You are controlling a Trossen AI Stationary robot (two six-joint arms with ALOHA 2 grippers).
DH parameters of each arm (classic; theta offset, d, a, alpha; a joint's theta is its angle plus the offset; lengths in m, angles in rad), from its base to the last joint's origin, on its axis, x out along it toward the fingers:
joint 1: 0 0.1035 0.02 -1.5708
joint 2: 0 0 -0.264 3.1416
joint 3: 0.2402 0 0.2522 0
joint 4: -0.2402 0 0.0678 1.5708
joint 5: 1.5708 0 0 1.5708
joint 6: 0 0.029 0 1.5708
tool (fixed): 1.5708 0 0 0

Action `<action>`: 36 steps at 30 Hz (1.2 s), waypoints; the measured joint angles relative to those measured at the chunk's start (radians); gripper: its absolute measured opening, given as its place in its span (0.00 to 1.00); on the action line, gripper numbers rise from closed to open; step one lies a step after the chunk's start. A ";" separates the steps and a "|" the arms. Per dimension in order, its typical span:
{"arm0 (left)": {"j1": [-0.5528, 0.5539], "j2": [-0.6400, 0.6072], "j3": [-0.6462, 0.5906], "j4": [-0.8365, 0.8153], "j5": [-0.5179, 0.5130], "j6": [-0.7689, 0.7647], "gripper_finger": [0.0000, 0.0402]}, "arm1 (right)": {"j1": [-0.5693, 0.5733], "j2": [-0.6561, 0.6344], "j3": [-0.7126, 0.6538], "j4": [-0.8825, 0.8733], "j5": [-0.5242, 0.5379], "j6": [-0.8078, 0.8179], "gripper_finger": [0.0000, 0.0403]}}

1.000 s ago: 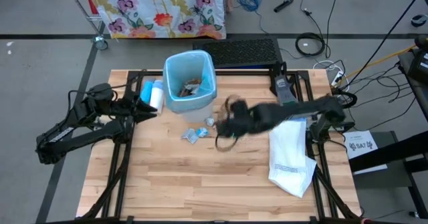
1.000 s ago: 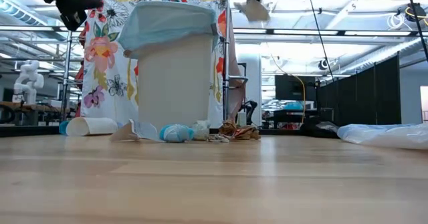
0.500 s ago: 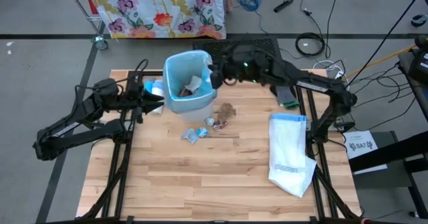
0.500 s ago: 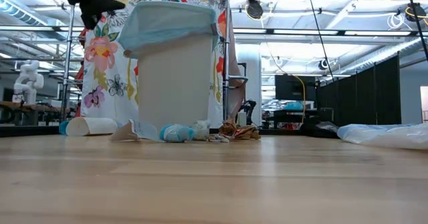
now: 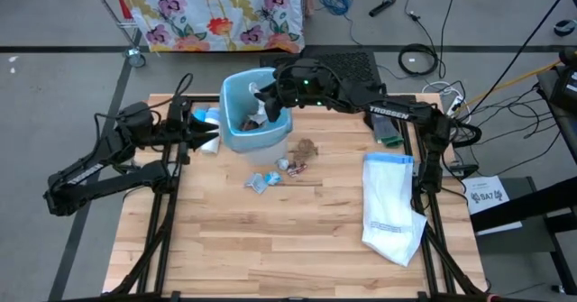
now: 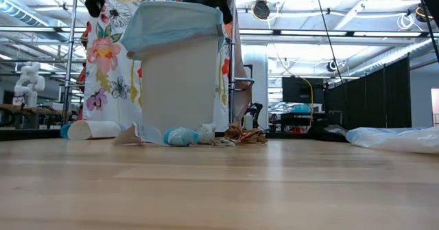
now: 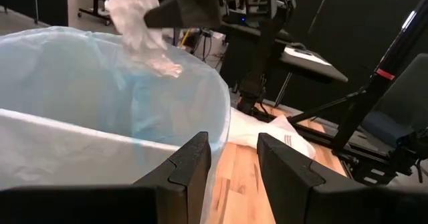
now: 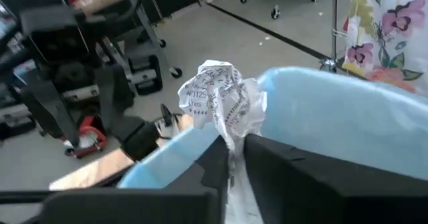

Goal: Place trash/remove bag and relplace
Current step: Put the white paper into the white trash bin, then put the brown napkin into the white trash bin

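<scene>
A white bin lined with the light-blue bag (image 5: 255,113) (image 6: 180,65) stands at the table's far side, with scraps inside. My right gripper (image 5: 268,99) (image 8: 232,150) hangs over its opening, shut on a white crumpled scrap (image 8: 217,97) (image 7: 137,23). More trash lies on the table near the bin: a blue-white scrap (image 5: 261,181), a small wrapper (image 5: 293,166) and a brown wad (image 5: 306,147). My left gripper (image 5: 212,140) (image 7: 234,150) is open, close beside the bin's left wall; whether it touches, I cannot tell. The white replacement bag (image 5: 389,203) lies flat at the right. My right gripper pinches the white scrap by its lower end (image 8: 231,134) between the two fingers. The crumpled bulk stands out beyond the fingertips. The scrap is lifted clear, above the bag's rim (image 8: 321,90) and over the bin's opening.
A blue-and-white cylinder (image 5: 207,119) (image 6: 92,129) lies on the table left of the bin, by my left gripper. A flowered cloth (image 5: 216,9) hangs beyond the far edge. The table's near half (image 5: 270,248) is bare wood.
My right gripper has risen from the table's middle and swung toward the far left, carrying the white scrap, and now hangs over the bin's opening. My left gripper has edged a little closer to the bin. The scraps on the table have stayed put.
</scene>
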State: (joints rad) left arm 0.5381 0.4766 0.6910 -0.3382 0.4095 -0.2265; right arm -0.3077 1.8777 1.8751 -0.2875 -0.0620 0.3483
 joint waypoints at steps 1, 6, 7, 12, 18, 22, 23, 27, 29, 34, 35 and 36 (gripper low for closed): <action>0.000 0.000 0.000 -0.002 0.000 -0.001 0.32 | 0.000 0.002 0.000 -0.010 0.000 -0.008 0.13; 0.000 0.000 0.000 -0.008 0.000 -0.003 0.32 | -0.001 0.000 0.000 -0.038 0.002 -0.017 0.31; 0.000 0.000 0.000 -0.007 0.000 -0.003 0.32 | -0.001 -0.004 0.000 -0.036 0.002 -0.017 0.34; 0.000 -0.005 0.000 -0.010 0.041 -0.004 0.32 | 0.000 -0.039 0.000 -0.030 0.007 -0.017 0.47; 0.000 -0.023 0.000 -0.014 0.167 -0.012 0.32 | -0.001 -0.109 0.000 -0.085 0.019 0.015 0.53; 0.000 -0.041 0.000 -0.024 0.215 -0.039 0.32 | -0.005 -0.160 0.003 -0.166 0.065 0.049 0.52; 0.000 -0.046 0.000 -0.027 0.224 -0.040 0.32 | -0.006 -0.170 0.003 -0.205 0.065 0.082 0.51; 0.000 -0.065 0.000 -0.041 0.241 -0.056 0.32 | -0.005 -0.232 0.002 -0.494 0.090 0.212 0.49; 0.000 -0.075 0.000 -0.064 0.242 -0.056 0.32 | 0.010 -0.257 0.003 -0.701 0.166 0.255 0.48; 0.000 -0.088 0.000 -0.103 0.244 -0.053 0.32 | 0.040 -0.253 -0.020 -1.117 0.246 0.421 0.47; 0.000 -0.088 0.000 -0.101 0.244 -0.051 0.32 | 0.048 -0.253 -0.037 -1.148 0.247 0.456 0.47; 0.000 -0.088 0.000 -0.100 0.244 -0.050 0.32 | 0.056 -0.254 -0.057 -1.160 0.248 0.488 0.47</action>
State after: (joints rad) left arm 0.5385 0.3882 0.6914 -0.4379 0.6533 -0.2760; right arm -0.2520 1.6238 1.8181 -1.4477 0.1857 0.8363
